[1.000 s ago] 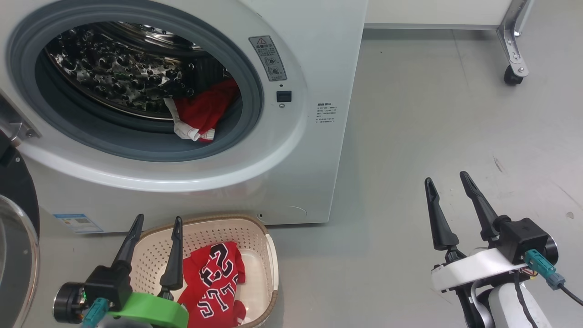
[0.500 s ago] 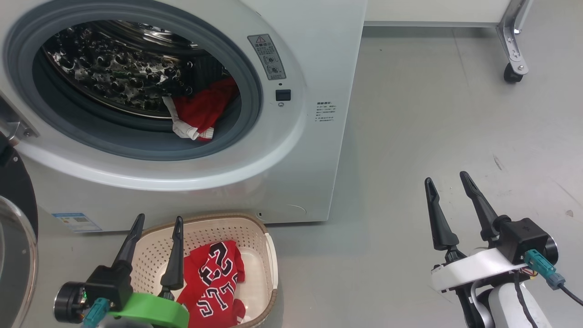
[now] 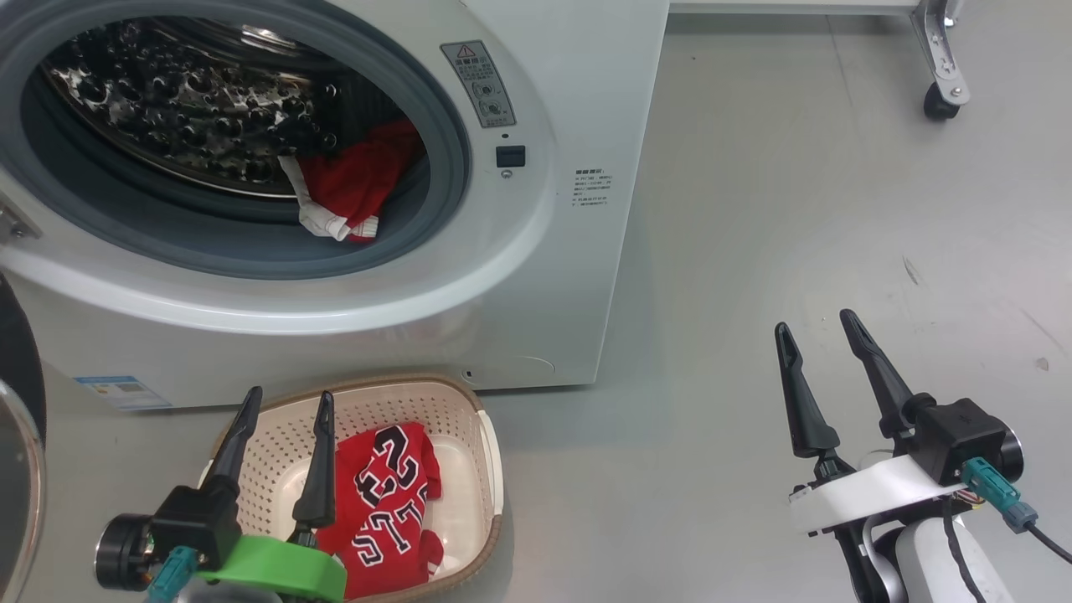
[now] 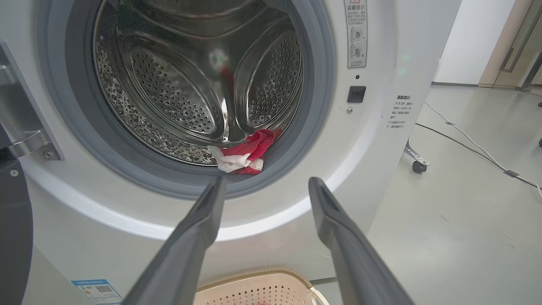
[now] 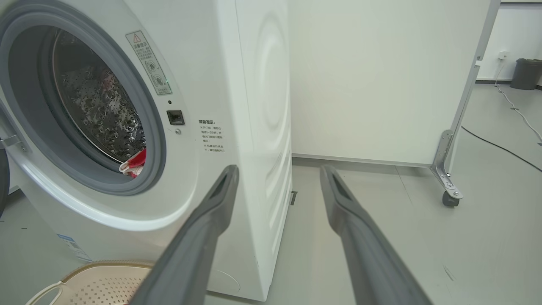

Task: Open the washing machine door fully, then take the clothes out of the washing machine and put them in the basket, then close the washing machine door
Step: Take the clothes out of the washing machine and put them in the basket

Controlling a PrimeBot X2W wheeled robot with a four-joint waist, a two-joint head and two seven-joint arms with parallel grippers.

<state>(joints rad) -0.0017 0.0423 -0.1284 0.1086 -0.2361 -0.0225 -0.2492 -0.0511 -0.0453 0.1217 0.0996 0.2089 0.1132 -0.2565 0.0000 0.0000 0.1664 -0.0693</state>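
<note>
The white washing machine (image 3: 544, 276) stands with its door (image 3: 17, 419) swung open at the far left. Red clothes with white trim (image 3: 352, 188) lie at the drum's lower right edge, also seen as clothes (image 4: 247, 152) and clothes (image 5: 134, 163). Another red garment with white lettering (image 3: 389, 498) lies in the cream basket (image 3: 402, 398) on the floor before the machine. My left gripper (image 3: 285, 402) hovers open over the basket's left side, holding nothing. My right gripper (image 3: 816, 327) stands open and empty over the floor to the right. Its fingers (image 5: 211, 207) point past the machine's corner.
A white panel on a castor frame (image 3: 942, 67) stands at the back right. A cable (image 4: 465, 140) runs across the grey floor behind the machine. The basket's rim (image 5: 106, 267) and handle lie low at the machine's foot.
The whole head view has shifted, the machine and basket sliding up and left, so the camera moved. Both grippers stay open and move slowly.
</note>
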